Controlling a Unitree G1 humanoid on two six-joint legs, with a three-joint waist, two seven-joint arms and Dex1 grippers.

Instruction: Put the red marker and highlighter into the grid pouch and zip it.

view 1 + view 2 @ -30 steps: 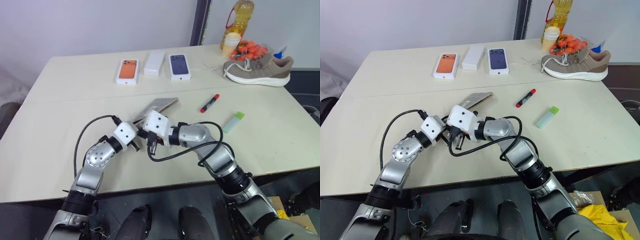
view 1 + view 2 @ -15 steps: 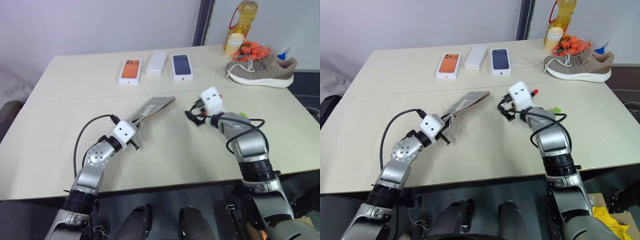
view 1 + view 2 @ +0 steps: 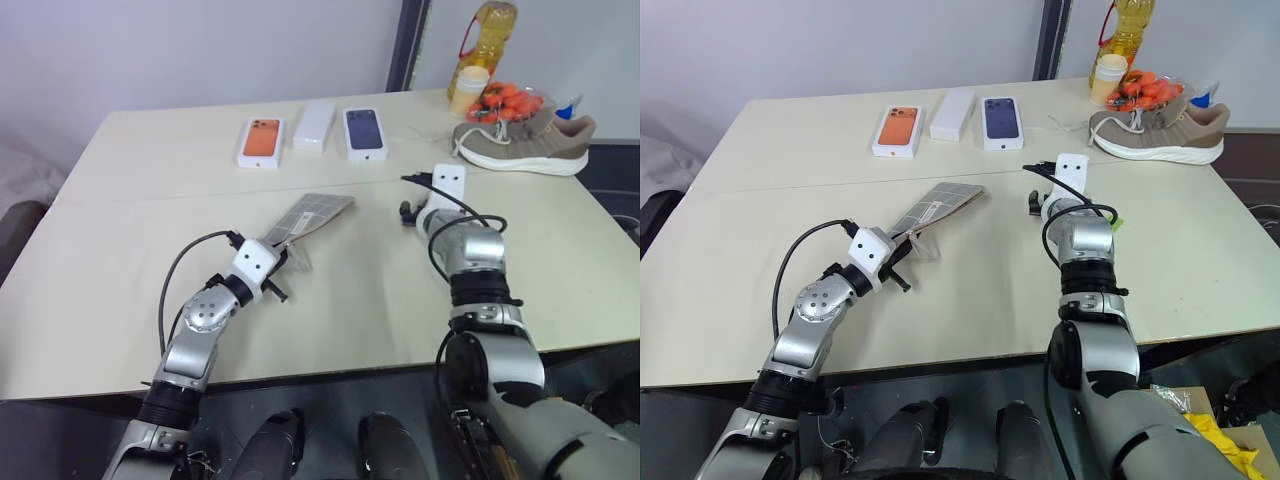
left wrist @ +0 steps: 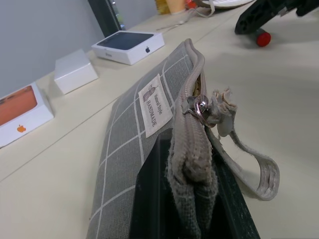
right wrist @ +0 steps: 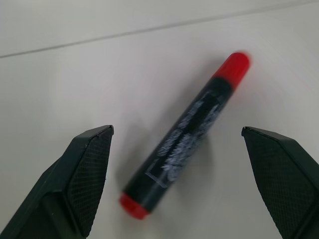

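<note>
The grey grid pouch (image 3: 315, 210) lies tilted on the table, its near end raised. My left gripper (image 3: 278, 254) is shut on that end, and in the left wrist view its fingers (image 4: 149, 199) clamp the fabric below the beige zipper pull (image 4: 199, 105). The zipper gapes slightly at that spot. In the right wrist view the red marker (image 5: 187, 139) lies flat on the table between the wide-open fingers (image 5: 84, 174) of my right gripper (image 3: 408, 208), untouched. The highlighter shows as a green speck (image 3: 1117, 222) beside my right forearm.
Three phone boxes stand at the back: orange (image 3: 260, 142), white (image 3: 312, 125) and dark blue (image 3: 364, 133). A beige shoe (image 3: 520, 130), an oil bottle (image 3: 482, 40) and a bag of orange items (image 3: 505, 100) crowd the far right corner.
My right gripper has left the pouch's near end, swung right and forward to the red marker, and opened. The left gripper has kept its hold on the pouch.
</note>
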